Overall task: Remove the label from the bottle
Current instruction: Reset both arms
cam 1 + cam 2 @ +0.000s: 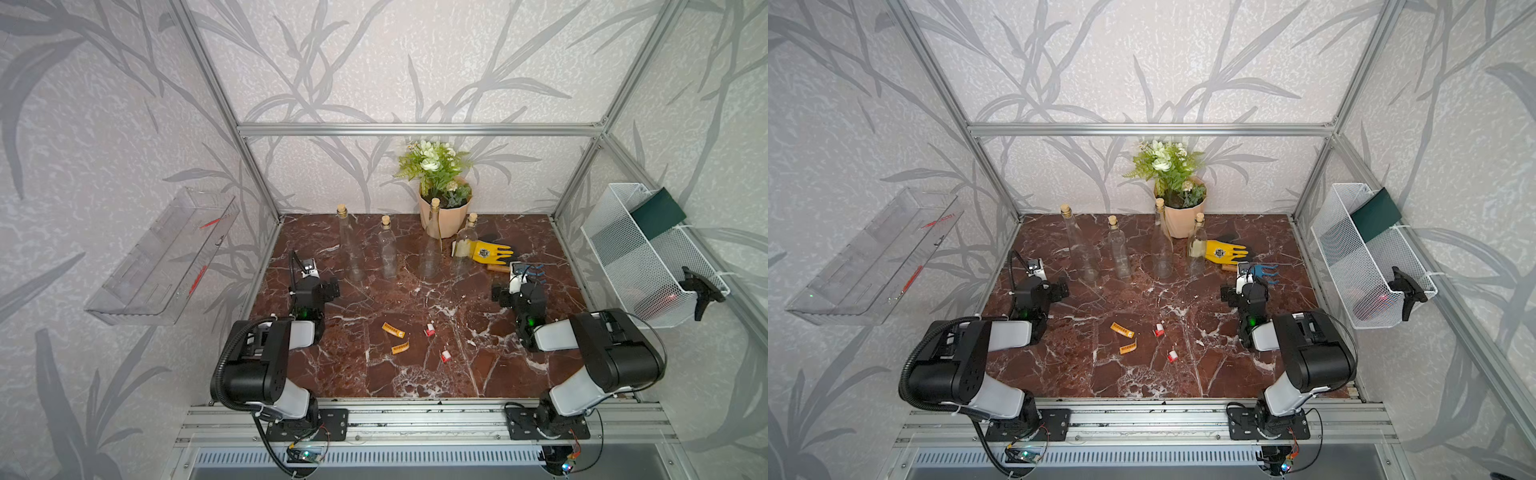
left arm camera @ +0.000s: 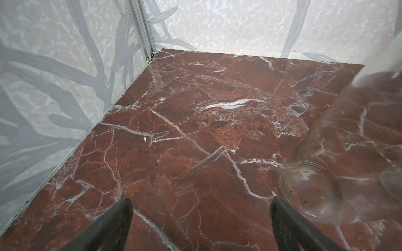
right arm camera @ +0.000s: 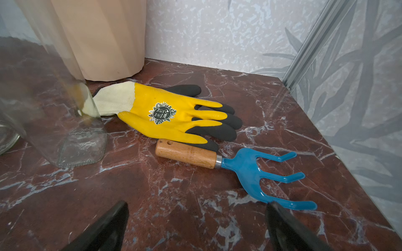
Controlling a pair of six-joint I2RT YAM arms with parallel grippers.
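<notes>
Both arms are crouching low, elbows bent up near the front rail and forearms reaching toward the back wall. The left pincer [image 2: 201,201] is hanging just above the counter [image 2: 195,130] with its dark, wedge-shaped fingers spread wide and gripping nothing. The right pincer [image 3: 198,204] is gaping just as wide, also empty, with one fingertip hovering near a tine of the rake [image 3: 250,169].

Four clear glass bottles with cork stoppers are standing upright in a row toward the back of the counter. The left bottle [image 1: 348,245] is tall, with a round base, and is rising just beside the left pincer. The right bottle [image 1: 465,245] is squarer at the foot and is standing near the right pincer, against the cuff of the glove [image 3: 174,113].

Two orange strips [image 1: 393,330] and two small red-white scraps [image 1: 429,330] are lying loose at mid-counter, between the arms and well apart from the bottles.

The counter is showing glossy red-brown marble veined in white. The glove is yellow, rubbery, and black at the fingertips. The rake is pairing a wooden handle with blue prongs. A ribbed beige pot [image 3: 97,39] is sitting behind.
</notes>
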